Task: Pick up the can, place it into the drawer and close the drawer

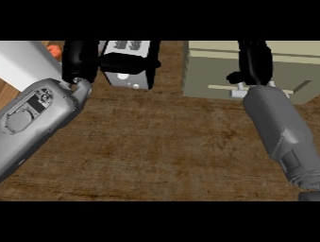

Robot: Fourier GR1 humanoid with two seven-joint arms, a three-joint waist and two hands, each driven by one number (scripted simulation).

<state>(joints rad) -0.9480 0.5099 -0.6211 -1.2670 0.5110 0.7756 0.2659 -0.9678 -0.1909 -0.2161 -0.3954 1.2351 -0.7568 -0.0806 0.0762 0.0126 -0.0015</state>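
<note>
Bench point(155, 156): brown wood-grain top, filling most of the head view.

Drawer unit point(288, 66): pale olive box at upper right, standing on the bench; a light handle bar point(225, 88) crosses its front face.

Right hand point(254, 64): black, at the end of the grey right forearm, set over the drawer unit's front just above the handle bar. Whether its fingers are curled or straight cannot be told.

Left hand point(79, 59): black, at upper left, at the end of the grey left forearm. Its finger position cannot be told, nor whether it holds anything.

Boxy appliance point(129, 64): white and light grey, just right of the left hand, at the top edge.

Orange item point(54, 49): a small patch at the upper left edge, just left of the left hand.

Can: not identifiable in this view.
</note>
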